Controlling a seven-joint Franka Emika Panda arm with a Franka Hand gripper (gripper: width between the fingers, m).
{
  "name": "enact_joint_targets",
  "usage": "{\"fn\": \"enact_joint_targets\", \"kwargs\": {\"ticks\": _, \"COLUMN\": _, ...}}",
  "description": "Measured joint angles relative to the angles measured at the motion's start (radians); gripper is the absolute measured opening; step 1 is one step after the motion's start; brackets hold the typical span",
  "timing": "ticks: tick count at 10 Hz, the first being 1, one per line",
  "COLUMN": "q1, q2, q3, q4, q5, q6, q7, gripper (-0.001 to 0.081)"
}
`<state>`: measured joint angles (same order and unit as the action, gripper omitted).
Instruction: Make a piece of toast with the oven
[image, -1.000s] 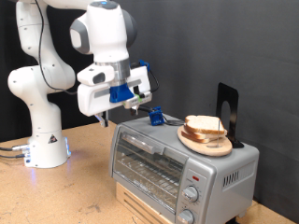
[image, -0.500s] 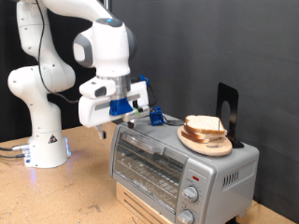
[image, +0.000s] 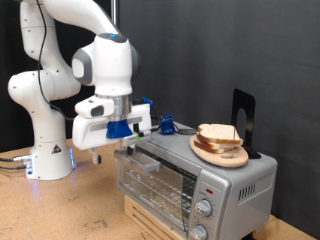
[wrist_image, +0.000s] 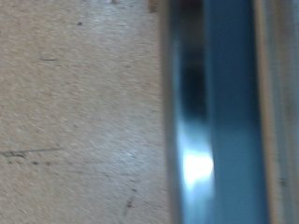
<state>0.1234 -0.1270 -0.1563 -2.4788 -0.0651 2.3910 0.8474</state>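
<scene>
One gripper (image: 122, 150) sits by the oven (image: 195, 175) door's top edge; it's fully open. Toast (image: 218, 134) waits beyond. Pull the door smoothly, outward and down.

Even bright exterior lighting, wrist view heavily motion-blurred

oven (image: 190, 175) – silver | piece of toast (image: 218, 133) – pale tan, brown crust | arm (image: 60, 60) – white
</scene>
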Motion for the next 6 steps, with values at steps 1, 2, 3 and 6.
{"fn": "enact_joint_targets", "kwargs": {"ticks": 1, "q1": -0.015, "q2": 0.028, "q3": -0.009, "q4": 0.002, "q5": -0.015, "q6": 0.014, "q7": 0.0, "gripper": 0.0808}}
{"fn": "enact_joint_targets", "kwargs": {"ticks": 2, "q1": -0.027, "q2": 0.049, "q3": -0.018, "q4": 0.005, "q5": -0.02, "q6": 0.023, "q7": -0.003, "gripper": 0.0808}}
{"fn": "enact_joint_targets", "kwargs": {"ticks": 3, "q1": -0.038, "q2": 0.065, "q3": -0.026, "q4": 0.007, "q5": -0.021, "q6": 0.032, "q7": -0.012, "gripper": 0.0808}}
{"fn": "enact_joint_targets", "kwargs": {"ticks": 6, "q1": -0.054, "q2": 0.092, "q3": -0.043, "q4": 0.006, "q5": -0.004, "q6": 0.063, "q7": -0.065, "gripper": 0.0808}}
